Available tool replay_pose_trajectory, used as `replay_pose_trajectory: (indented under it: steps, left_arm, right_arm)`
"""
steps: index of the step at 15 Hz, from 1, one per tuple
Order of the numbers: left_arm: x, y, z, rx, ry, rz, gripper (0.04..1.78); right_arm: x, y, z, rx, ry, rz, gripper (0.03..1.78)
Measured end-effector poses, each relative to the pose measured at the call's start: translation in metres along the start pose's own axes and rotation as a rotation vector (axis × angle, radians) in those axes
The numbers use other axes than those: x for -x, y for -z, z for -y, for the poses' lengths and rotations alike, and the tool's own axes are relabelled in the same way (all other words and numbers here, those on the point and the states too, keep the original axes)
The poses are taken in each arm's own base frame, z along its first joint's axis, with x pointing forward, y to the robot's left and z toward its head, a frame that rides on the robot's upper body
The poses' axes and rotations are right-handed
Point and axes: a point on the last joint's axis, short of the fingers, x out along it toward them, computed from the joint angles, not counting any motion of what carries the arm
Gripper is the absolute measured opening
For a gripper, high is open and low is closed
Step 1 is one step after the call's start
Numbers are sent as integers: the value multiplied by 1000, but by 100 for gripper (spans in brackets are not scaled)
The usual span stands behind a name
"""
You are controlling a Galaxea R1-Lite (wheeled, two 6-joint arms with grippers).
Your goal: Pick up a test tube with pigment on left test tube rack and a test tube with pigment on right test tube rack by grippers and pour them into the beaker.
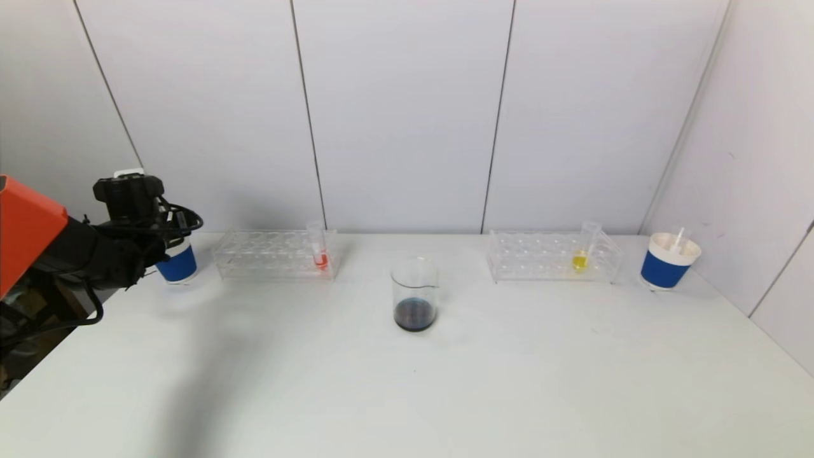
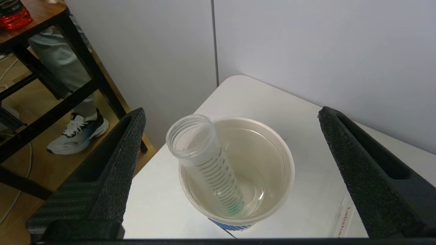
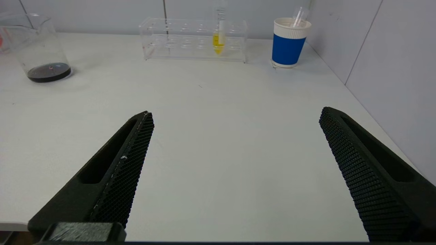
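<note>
Test tube (image 2: 207, 166) leans in cup (image 2: 272, 143); left gripper (image 2: 231, 136) wide open above, empty.

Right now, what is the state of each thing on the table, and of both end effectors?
Left end effector: open, above left cup.
Right end effector: open, empty.
Left cup: upright, holds an empty tube, leaning.
Red tube: upright in left rack.
Yellow tube: upright in right rack.
Beaker: upright, dark liquid at bottom.
Right cup: upright.

- A white table (image 1: 445, 394) carries everything.
- Beaker (image 1: 414, 294) at centre.
- Left rack (image 1: 273, 254) and right rack (image 1: 553, 256) stand behind it.
- A blue cup (image 1: 669, 261) sits at the far right, another (image 1: 178, 262) at the far left.
</note>
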Motion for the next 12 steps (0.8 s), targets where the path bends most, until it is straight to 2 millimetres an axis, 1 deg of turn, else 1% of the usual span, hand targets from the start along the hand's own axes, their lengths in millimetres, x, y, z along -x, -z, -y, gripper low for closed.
replay_pose_trajectory:
  steps: [7, 9, 12]
  left_arm:
    - [6, -6, -1, -1, 3, 8, 176]
    - [10, -11, -3, 0, 4, 15, 176]
    - [21, -21, -7, 1, 5, 28, 176]
  right_arm:
    - [0, 0, 0, 0, 0, 0, 177]
    - [0, 0, 0, 0, 0, 0, 177]
    - [0, 0, 0, 0, 0, 0, 177]
